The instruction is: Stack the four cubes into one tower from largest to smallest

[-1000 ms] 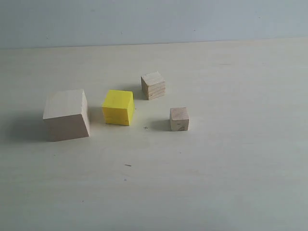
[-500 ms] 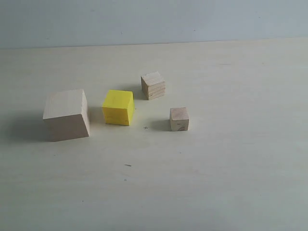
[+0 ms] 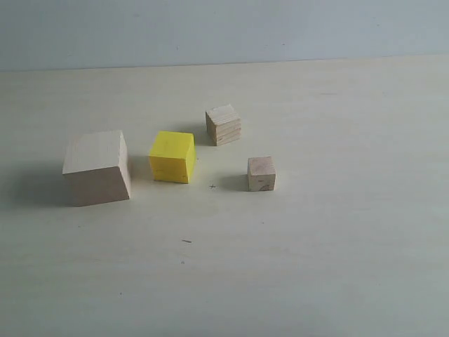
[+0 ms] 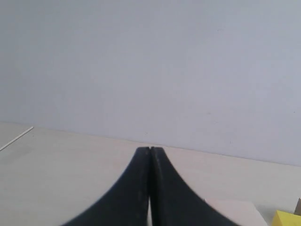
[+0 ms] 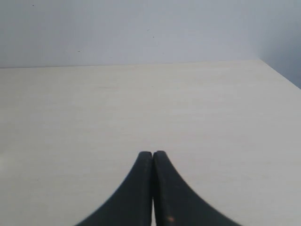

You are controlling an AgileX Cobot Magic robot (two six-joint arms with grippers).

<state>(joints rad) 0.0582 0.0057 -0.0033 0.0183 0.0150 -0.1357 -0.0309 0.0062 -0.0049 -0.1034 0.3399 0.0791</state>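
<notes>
Four cubes stand apart on the pale table (image 3: 316,253) in the exterior view. The large pale wood cube (image 3: 96,167) is at the left, with the bright yellow cube (image 3: 172,156) just to its right. One small wood cube (image 3: 223,125) stands farther back, and the slightly smaller one (image 3: 261,173) is to the right. Neither gripper appears in the exterior view. My left gripper (image 4: 149,149) is shut and empty; a corner of the yellow cube (image 4: 287,219) and part of the large cube (image 4: 235,212) show beside it. My right gripper (image 5: 153,154) is shut over bare table.
A plain grey wall (image 3: 224,31) runs behind the table's far edge. A small dark cross mark (image 3: 212,187) and a short dark speck (image 3: 186,241) lie on the tabletop. The right wrist view shows the table's corner (image 5: 263,63).
</notes>
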